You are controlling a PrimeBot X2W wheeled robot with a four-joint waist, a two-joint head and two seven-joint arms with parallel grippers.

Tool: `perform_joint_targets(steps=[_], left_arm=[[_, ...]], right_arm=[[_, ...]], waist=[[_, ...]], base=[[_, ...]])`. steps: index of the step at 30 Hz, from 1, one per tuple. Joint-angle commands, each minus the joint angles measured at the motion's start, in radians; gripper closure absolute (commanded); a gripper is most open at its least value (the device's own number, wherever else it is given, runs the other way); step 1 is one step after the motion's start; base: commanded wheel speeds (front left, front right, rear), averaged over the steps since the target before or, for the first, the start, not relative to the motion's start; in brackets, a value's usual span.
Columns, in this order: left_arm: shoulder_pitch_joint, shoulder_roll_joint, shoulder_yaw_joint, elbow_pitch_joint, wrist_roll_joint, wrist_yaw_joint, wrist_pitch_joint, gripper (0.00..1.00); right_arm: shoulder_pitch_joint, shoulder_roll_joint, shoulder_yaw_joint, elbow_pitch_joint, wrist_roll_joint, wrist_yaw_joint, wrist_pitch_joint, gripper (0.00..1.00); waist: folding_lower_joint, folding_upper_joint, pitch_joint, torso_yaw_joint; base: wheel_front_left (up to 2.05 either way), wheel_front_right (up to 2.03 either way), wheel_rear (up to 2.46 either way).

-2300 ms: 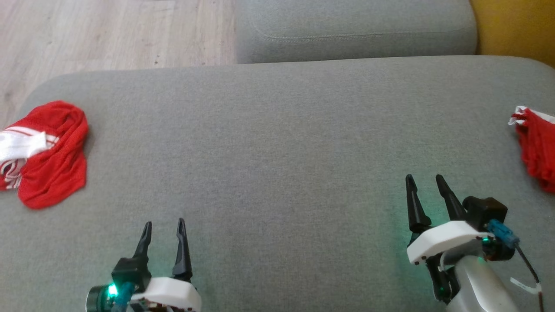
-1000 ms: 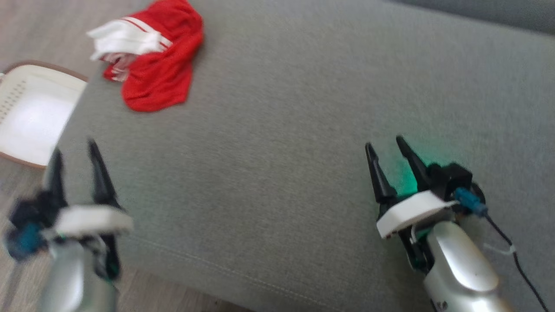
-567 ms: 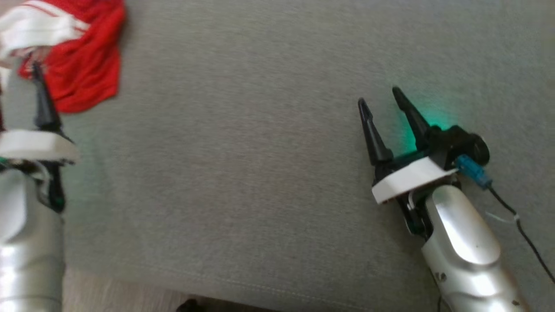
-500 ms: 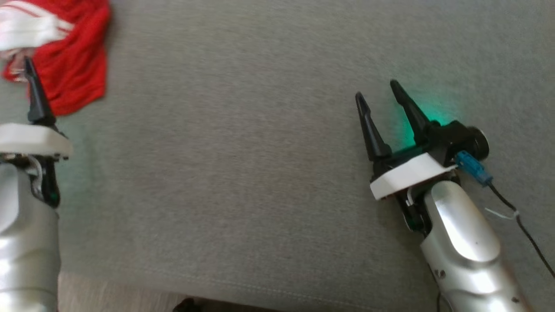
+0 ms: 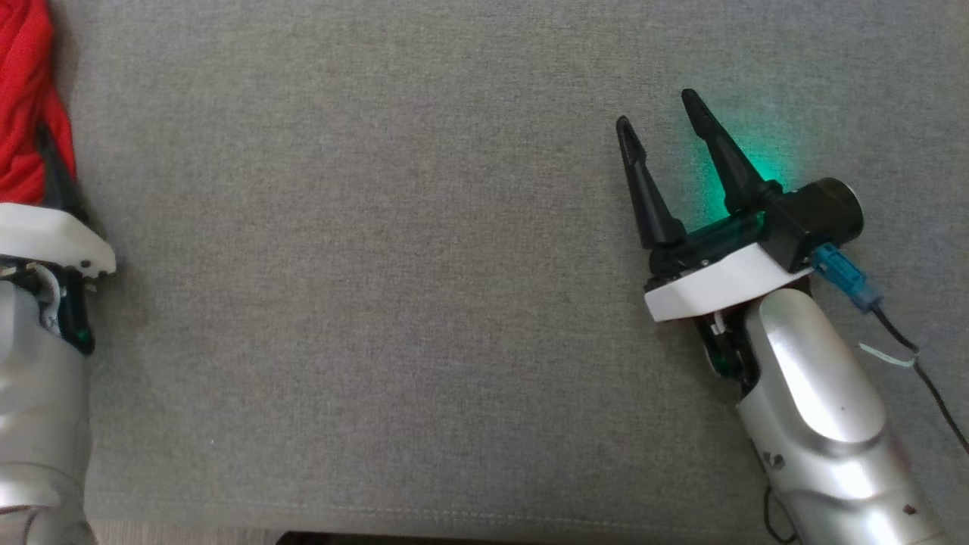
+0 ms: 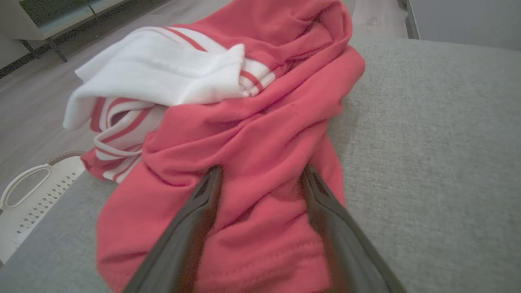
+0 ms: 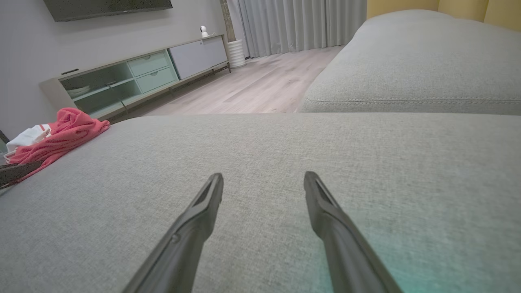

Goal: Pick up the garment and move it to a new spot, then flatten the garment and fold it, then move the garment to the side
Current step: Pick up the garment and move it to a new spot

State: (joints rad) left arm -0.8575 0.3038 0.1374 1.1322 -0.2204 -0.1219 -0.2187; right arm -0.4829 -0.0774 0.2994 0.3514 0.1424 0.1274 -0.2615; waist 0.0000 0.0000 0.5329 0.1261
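Standing wide open, left tool (image 6: 261, 168) overlies red garment (image 6: 260, 118).

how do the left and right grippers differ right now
The left gripper is poised over the crumpled red garment; the right gripper points across bare grey cushion, well away from it. In the head view the left gripper sits at the left edge, partly cut off, while the right gripper is in full view. Both are open and hold nothing.

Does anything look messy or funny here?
Yes. The red-and-white fabric garment lies crumpled in a heap near the edge of the grey fabric sofa cushion, its white part bunched on top, not spread flat.
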Motion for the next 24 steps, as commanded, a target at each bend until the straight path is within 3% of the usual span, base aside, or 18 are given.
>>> perform_joint_targets(steps=[1, 2, 3, 4, 7, 10, 17, 24], left_arm=[[-0.009, 0.064, 0.024, 0.007, -0.007, 0.012, 0.012, 0.0], [-0.013, 0.063, 0.021, 0.025, -0.008, 0.012, 0.021, 0.02], [-0.018, 0.062, 0.02, 0.039, -0.01, 0.011, 0.026, 0.58], [-0.022, 0.061, 0.019, 0.049, -0.012, 0.011, 0.025, 0.98], [-0.03, 0.064, 0.013, 0.067, -0.012, 0.013, 0.01, 1.0], [-0.062, 0.083, -0.008, -0.007, 0.015, 0.025, -0.036, 1.0], [-0.087, 0.091, -0.069, -0.39, 0.079, 0.004, -0.043, 1.0], [-0.103, 0.022, -0.232, -0.616, 0.101, -0.008, -0.043, 1.0]], right_arm=[[0.028, -0.015, 0.002, 0.007, 0.007, 0.003, 0.0, 0.0], [0.029, -0.016, -0.003, 0.007, 0.007, 0.003, 0.0, 0.0], [0.03, -0.016, -0.007, 0.007, 0.008, 0.003, 0.0, 0.0], [0.031, -0.016, -0.01, 0.007, 0.009, 0.003, 0.0, 0.0], [0.033, -0.015, -0.013, 0.009, 0.009, 0.003, 0.0, 0.0], [0.036, -0.008, -0.028, 0.011, 0.01, 0.003, 0.0, 0.0], [0.058, 0.012, -0.058, 0.024, 0.033, 0.003, 0.0, 0.0], [0.09, 0.025, -0.068, 0.047, 0.068, 0.003, 0.0, 0.0]], waist=[[0.0, 0.0, 0.002, -0.003], [0.0, 0.0, 0.002, -0.003], [0.0, 0.0, 0.002, -0.003], [0.0, 0.0, 0.0, -0.003], [0.0, 0.0, -0.009, -0.002], [0.0, 0.0, -0.034, -0.001], [0.0, 0.0, -0.116, -0.024], [0.0, 0.0, -0.216, -0.099]], base=[[0.0, 0.0, 0.0], [0.0, 0.0, 0.0], [0.0, 0.0, 0.0], [0.0, 0.0, 0.0], [0.0, 0.0, 0.0], [0.0, 0.0, 0.0], [0.0, 0.0, 0.0], [0.0, 0.0, 0.0]])
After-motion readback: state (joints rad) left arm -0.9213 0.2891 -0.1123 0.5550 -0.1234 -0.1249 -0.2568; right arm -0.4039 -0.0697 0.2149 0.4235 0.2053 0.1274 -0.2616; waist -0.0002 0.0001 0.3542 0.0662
